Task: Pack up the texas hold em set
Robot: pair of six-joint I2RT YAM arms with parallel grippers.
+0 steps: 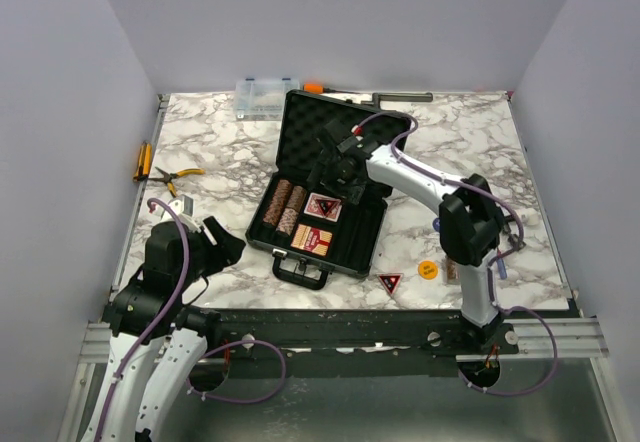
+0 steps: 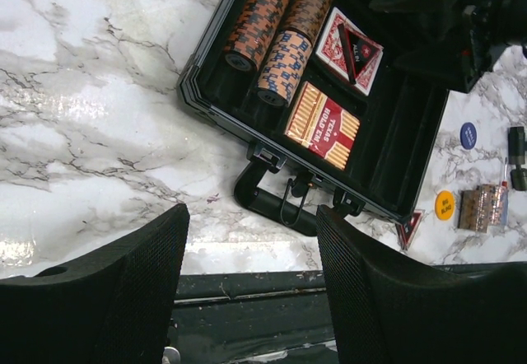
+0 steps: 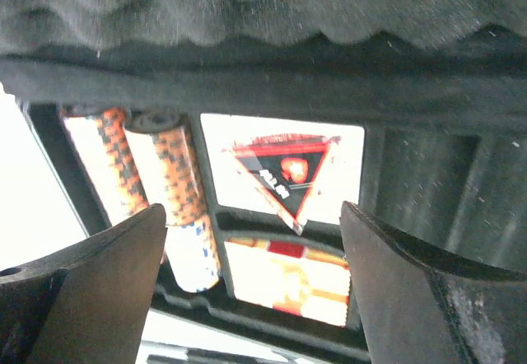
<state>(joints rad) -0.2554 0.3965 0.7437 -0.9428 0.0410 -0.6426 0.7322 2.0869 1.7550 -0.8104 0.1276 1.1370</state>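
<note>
The black case [image 1: 362, 234] lies open in the middle of the table, its foam lid [image 3: 263, 2] standing up at the back. Two brown chip stacks [image 1: 283, 205] fill its left slots. Beside them are two red card decks [image 2: 323, 125], and a triangular token [image 3: 284, 175] lies on the far one. My right gripper [image 3: 251, 290] hovers open just above that token, with nothing between its fingers. My left gripper [image 2: 251, 298] is open and empty at the table's near edge, left of the case handle [image 2: 268, 203]. A second triangular token [image 1: 389, 282], an orange round token [image 1: 427, 269], a blue round token [image 2: 468, 135] and a short chip stack [image 2: 482, 207] lie on the table right of the case.
A clear organiser box [image 1: 262, 99] stands at the back left, with a screwdriver [image 1: 365, 93] along the back edge. Yellow-handled pliers [image 1: 180, 175] lie left of the case, and an orange-handled tool [image 1: 142, 160] rests at the left rim. Grey walls enclose three sides of the table.
</note>
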